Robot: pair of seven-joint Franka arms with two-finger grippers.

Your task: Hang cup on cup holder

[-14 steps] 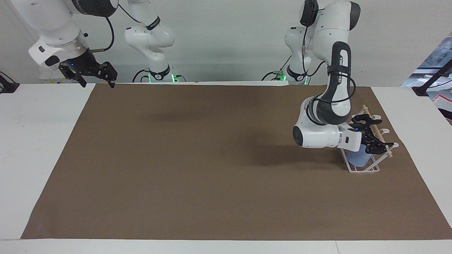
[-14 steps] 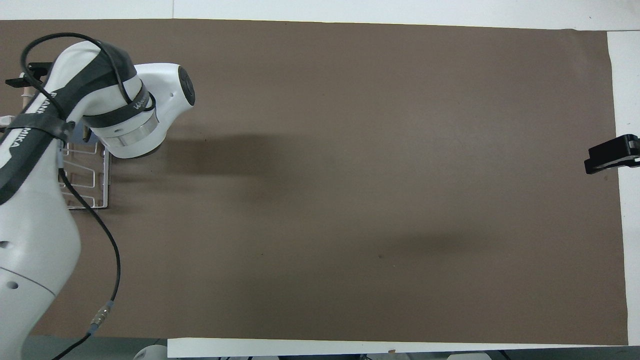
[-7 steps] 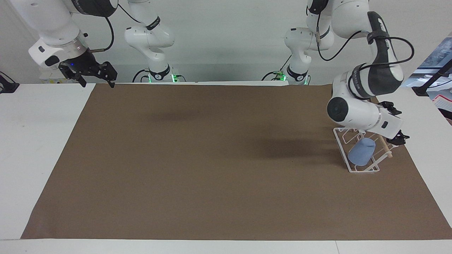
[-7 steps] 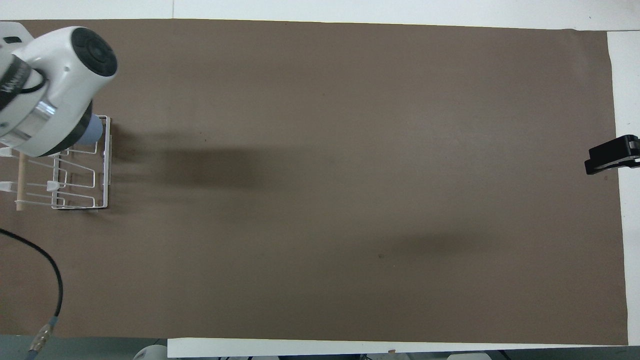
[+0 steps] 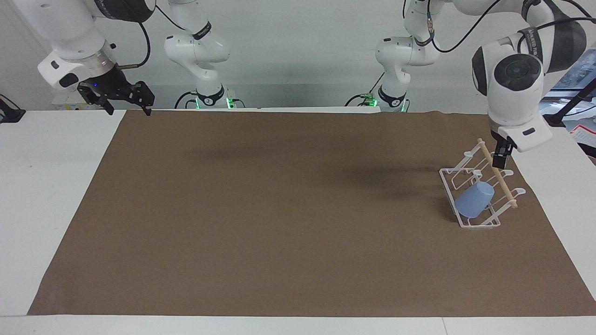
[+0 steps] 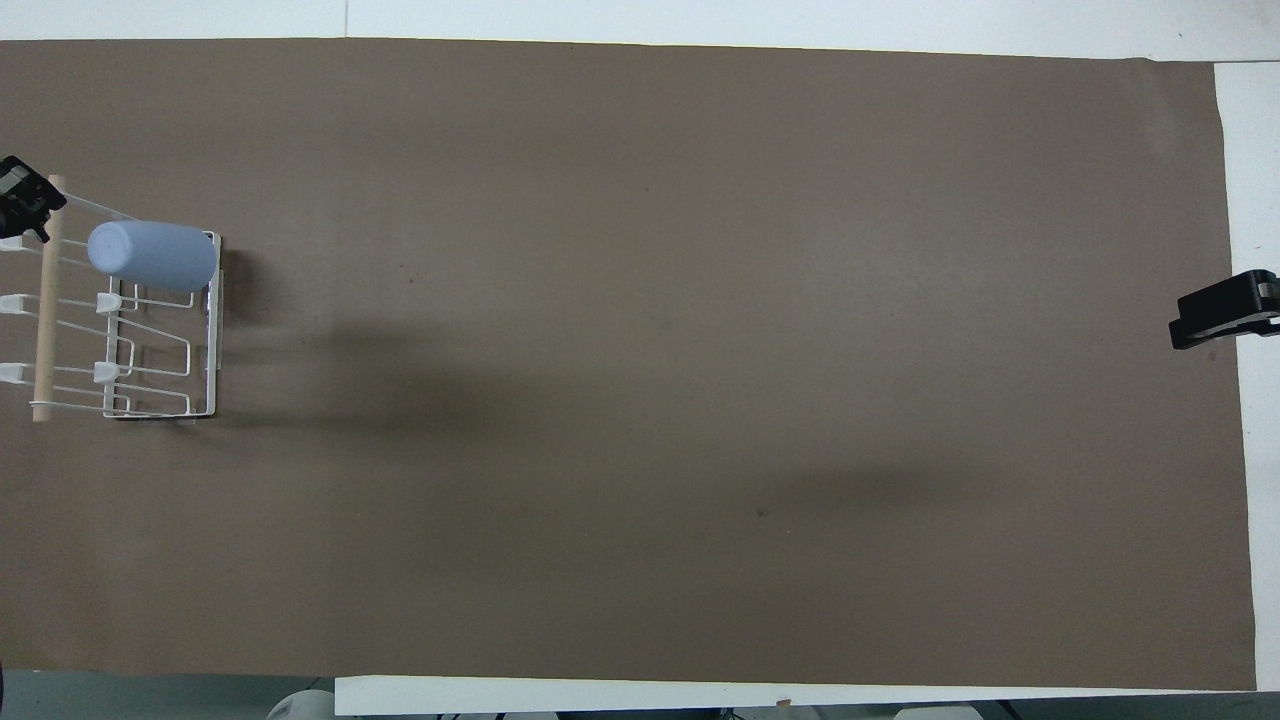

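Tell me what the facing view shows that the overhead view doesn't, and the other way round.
Only the facing view shows much of both arms, with the right end effector waiting up by its own edge of the mat, and the left end effector over the cup holder's wooden dowel. Only the overhead view shows the holder's base from above. Both show the light-blue cup lying slanted on the holder's prong farthest from the robots.
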